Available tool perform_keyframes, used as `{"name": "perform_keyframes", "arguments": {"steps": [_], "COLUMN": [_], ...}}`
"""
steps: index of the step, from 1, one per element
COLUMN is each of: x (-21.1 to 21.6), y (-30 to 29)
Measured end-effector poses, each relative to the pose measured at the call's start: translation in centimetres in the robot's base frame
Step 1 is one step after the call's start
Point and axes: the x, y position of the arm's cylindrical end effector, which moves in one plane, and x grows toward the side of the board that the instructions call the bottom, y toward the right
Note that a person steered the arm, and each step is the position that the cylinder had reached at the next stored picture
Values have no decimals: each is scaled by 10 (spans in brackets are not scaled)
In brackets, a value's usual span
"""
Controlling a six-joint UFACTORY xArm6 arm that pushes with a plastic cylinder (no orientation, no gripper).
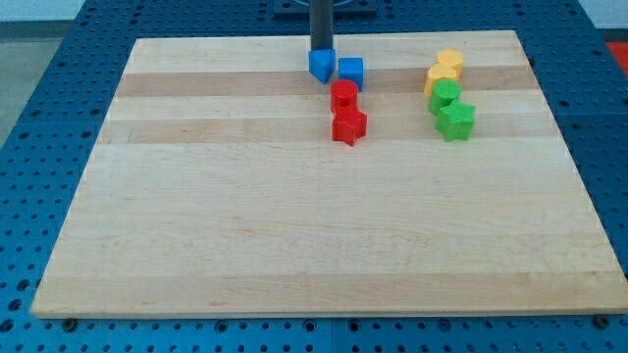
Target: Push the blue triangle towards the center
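Observation:
The blue triangle (320, 65) lies near the board's top edge, a little left of the middle. A blue cube (351, 71) sits just to its right. My tip (322, 48) comes down from the view's top and stands right behind the blue triangle, at its upper edge, touching or nearly touching it. Below the blue blocks are a red round block (343, 95) and a red star-shaped block (348, 126), one under the other.
At the upper right stand two yellow blocks (445, 70), a green round block (445, 94) and a green star (455, 120), close together in a column. The wooden board (294, 235) lies on a blue perforated table.

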Motion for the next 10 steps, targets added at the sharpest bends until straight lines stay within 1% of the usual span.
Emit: {"name": "perform_keyframes", "arguments": {"steps": [1, 2, 3, 4, 5, 7, 9, 10], "x": [0, -2, -2, 15, 15, 30, 30, 30], "y": [3, 59, 64, 39, 29, -26, -54, -57]}}
